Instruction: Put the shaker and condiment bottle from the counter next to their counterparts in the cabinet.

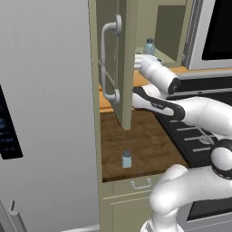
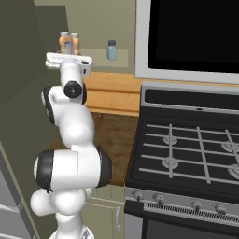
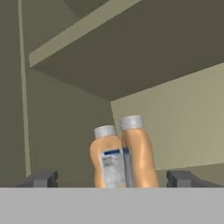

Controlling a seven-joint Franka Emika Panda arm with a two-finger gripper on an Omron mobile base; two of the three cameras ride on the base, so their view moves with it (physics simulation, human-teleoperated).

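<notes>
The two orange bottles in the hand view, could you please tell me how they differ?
The left orange bottle is shorter and shows a pale label with a blue band; the right orange bottle stands taller, its label mostly hidden. The right one leans toward the left one, touching it. Both are orange-tan with pale caps, inside the cabinet.

Our arm rises from the base, folds at the elbow and reaches up and forward, forearm stretched toward the upper part of the scene. In the right base view the wrist stands near vertical with the hand (image 2: 70,59) at its top, its white flange lying level. In the left base view the forearm runs up and to the left, wrist end partly hidden. In the hand view both dark fingertips (image 3: 41,178) sit wide apart, so our hand is spread and holds nothing.
</notes>
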